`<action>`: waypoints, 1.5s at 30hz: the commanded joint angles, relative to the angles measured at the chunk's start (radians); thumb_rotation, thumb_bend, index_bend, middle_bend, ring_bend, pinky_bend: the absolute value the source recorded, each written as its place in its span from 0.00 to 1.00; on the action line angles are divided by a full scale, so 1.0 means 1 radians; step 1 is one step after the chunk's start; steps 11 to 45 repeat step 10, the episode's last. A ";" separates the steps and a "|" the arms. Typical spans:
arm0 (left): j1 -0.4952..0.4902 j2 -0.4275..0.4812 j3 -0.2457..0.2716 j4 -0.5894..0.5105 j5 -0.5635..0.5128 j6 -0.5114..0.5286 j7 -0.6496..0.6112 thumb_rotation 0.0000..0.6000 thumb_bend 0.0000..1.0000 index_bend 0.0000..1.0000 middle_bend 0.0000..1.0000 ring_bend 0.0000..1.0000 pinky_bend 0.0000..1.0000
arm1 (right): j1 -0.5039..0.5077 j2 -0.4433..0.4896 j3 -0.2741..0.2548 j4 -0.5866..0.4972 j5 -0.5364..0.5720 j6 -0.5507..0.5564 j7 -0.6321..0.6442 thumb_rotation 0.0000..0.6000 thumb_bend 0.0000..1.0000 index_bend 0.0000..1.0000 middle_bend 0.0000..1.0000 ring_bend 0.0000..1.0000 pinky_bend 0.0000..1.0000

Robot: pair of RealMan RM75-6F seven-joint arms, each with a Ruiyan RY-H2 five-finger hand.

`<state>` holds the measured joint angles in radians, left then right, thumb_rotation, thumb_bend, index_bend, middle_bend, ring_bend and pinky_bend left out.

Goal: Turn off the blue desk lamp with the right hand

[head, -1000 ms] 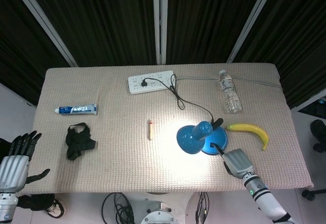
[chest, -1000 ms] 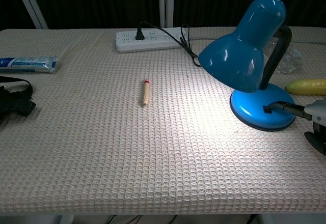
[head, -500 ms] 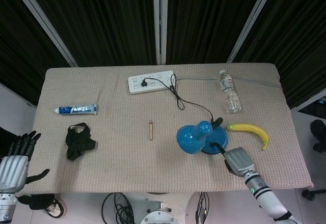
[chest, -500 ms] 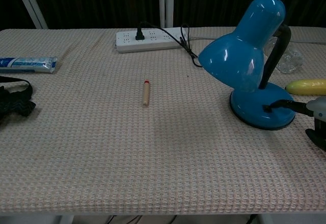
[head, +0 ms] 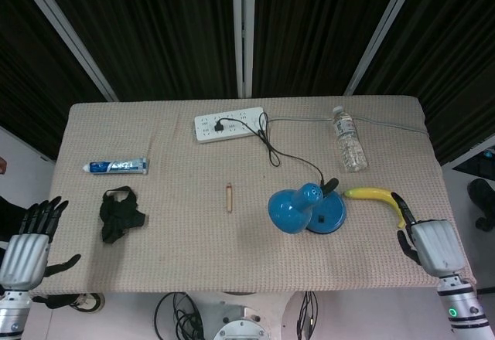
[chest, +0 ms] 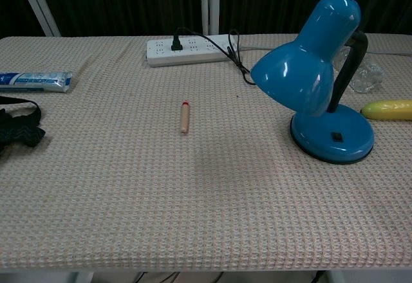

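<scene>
The blue desk lamp [head: 308,208] stands right of the table's middle, its shade [chest: 302,71] tilted down to the left; no light falls on the cloth beneath it. A small black switch [chest: 336,137] shows on its round base. In the head view my right hand [head: 431,246] hangs at the table's right front edge, well right of the lamp base and touching nothing, fingers apart. My left hand [head: 29,241] stays off the table's left front corner, fingers spread and empty. Neither hand appears in the chest view.
A banana [head: 377,197] lies just right of the lamp base, between it and my right hand. A water bottle [head: 349,140] lies behind it. The lamp's cord runs to a white power strip [head: 229,124]. A small wooden stick [head: 228,197], black strap [head: 119,214] and toothpaste tube [head: 117,167] lie leftward.
The lamp's light went out about half a second ago. My right hand has since pulled away from the lamp base to the table's right front edge and left the chest view.
</scene>
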<state>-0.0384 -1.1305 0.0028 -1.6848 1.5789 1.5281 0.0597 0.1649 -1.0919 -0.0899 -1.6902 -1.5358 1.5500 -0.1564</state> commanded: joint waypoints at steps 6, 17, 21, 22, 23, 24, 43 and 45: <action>0.006 0.010 0.004 -0.021 0.007 0.013 0.017 1.00 0.00 0.00 0.00 0.00 0.00 | -0.170 -0.009 0.032 0.261 0.066 0.109 0.242 1.00 0.04 0.00 0.00 0.00 0.02; 0.010 0.012 0.007 -0.022 0.011 0.017 0.021 1.00 0.00 0.00 0.00 0.00 0.00 | -0.181 -0.036 0.045 0.293 0.043 0.126 0.263 1.00 0.03 0.00 0.00 0.00 0.00; 0.010 0.012 0.007 -0.022 0.011 0.017 0.021 1.00 0.00 0.00 0.00 0.00 0.00 | -0.181 -0.036 0.045 0.293 0.043 0.126 0.263 1.00 0.03 0.00 0.00 0.00 0.00; 0.010 0.012 0.007 -0.022 0.011 0.017 0.021 1.00 0.00 0.00 0.00 0.00 0.00 | -0.181 -0.036 0.045 0.293 0.043 0.126 0.263 1.00 0.03 0.00 0.00 0.00 0.00; 0.010 0.012 0.007 -0.022 0.011 0.017 0.021 1.00 0.00 0.00 0.00 0.00 0.00 | -0.181 -0.036 0.045 0.293 0.043 0.126 0.263 1.00 0.03 0.00 0.00 0.00 0.00; 0.010 0.012 0.007 -0.022 0.011 0.017 0.021 1.00 0.00 0.00 0.00 0.00 0.00 | -0.181 -0.036 0.045 0.293 0.043 0.126 0.263 1.00 0.03 0.00 0.00 0.00 0.00; 0.010 0.012 0.007 -0.022 0.011 0.017 0.021 1.00 0.00 0.00 0.00 0.00 0.00 | -0.181 -0.036 0.045 0.293 0.043 0.126 0.263 1.00 0.03 0.00 0.00 0.00 0.00; 0.010 0.012 0.007 -0.022 0.011 0.017 0.021 1.00 0.00 0.00 0.00 0.00 0.00 | -0.181 -0.036 0.045 0.293 0.043 0.126 0.263 1.00 0.03 0.00 0.00 0.00 0.00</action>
